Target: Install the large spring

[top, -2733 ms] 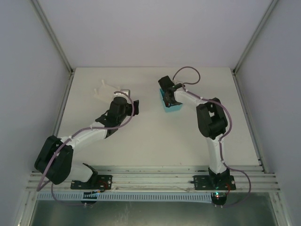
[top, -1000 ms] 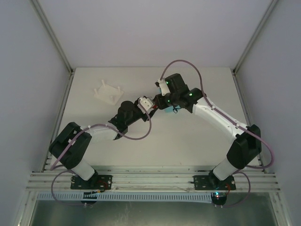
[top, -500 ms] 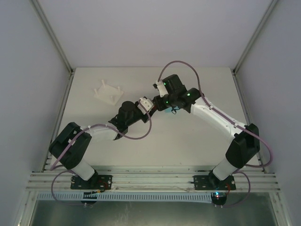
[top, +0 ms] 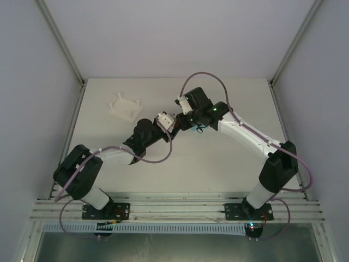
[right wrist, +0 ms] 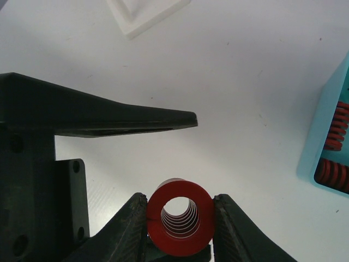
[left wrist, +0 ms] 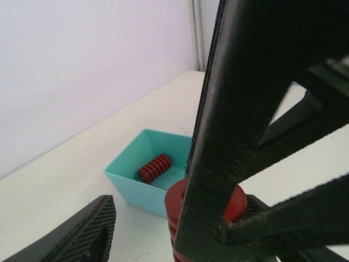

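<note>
Left pincer (top: 173, 123) and right pincer (top: 181, 121) meet mid-table, the white fixture (top: 125, 106) lying apart at back-left.

- Left gripper (top: 170, 122): gone from beside the white fixture (top: 125, 107) at 11 o'clock to table centre.
- Right gripper (right wrist: 180, 218): off the teal bin (left wrist: 126, 176), now clamping the large red spring (right wrist: 180, 243), meeting the left.
- Both: lately nudged toward each other.

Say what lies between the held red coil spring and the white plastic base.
In the right wrist view, a black finger of the left gripper crosses between the red coil spring and white plastic base; otherwise bare table.
</note>
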Controlling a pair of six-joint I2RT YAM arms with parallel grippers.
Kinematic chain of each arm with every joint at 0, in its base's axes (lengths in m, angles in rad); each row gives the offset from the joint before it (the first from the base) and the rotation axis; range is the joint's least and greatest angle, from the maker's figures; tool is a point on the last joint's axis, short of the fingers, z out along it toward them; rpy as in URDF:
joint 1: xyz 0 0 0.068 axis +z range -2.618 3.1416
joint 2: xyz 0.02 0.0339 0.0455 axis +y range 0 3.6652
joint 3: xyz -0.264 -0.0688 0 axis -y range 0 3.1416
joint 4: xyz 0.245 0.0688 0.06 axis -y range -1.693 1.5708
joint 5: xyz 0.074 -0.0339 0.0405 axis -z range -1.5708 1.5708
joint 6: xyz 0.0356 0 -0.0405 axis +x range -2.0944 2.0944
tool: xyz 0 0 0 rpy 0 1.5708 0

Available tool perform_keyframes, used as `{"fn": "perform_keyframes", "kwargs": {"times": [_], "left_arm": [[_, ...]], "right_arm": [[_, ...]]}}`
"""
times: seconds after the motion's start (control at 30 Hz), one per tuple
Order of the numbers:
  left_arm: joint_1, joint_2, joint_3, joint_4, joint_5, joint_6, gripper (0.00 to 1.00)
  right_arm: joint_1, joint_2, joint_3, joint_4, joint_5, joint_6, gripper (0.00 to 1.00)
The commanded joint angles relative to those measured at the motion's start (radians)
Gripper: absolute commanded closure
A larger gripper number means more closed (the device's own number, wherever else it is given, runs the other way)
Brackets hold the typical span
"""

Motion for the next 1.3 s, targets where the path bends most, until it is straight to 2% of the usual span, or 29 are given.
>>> {"fn": "perform_keyframes", "kwargs": {"times": [0.0,0.47,0.57,0.73,0.83,1.0,1.13,1.27], "left_arm": [[0.011,-0.027,-0.041,0.119,0.032,-0.02,0.36],[0.033,0.011,-0.022,0.08,0.078,-0.02,0.53],[0.033,0.021,-0.016,0.069,0.089,-0.02,0.62],[0.038,0.027,-0.01,0.052,0.107,-0.019,0.9],[0.044,0.025,-0.007,0.052,0.114,-0.026,1.0],[0.046,0.03,0.002,0.061,0.116,-0.051,1.0],[0.046,0.049,-0.009,0.109,0.09,-0.078,1.0],[0.048,0.051,-0.025,0.147,0.075,-0.091,1.0]], "right_arm": [[0.008,-0.017,0.013,-0.006,-0.017,0.007,0.88],[0.008,-0.024,0.015,0.002,-0.096,0.014,0.87],[0.007,-0.02,0.015,0.005,-0.123,0.018,0.85],[0.008,-0.018,0.013,0.006,-0.144,0.025,0.79],[0.008,-0.012,0.013,0.0,-0.139,0.022,0.76],[0.007,0.007,0.018,0.005,-0.188,0.034,0.72],[0.007,0.009,0.006,0.064,-0.325,0.108,0.55],[0.003,0.004,-0.02,0.117,-0.349,0.188,0.53]]}}
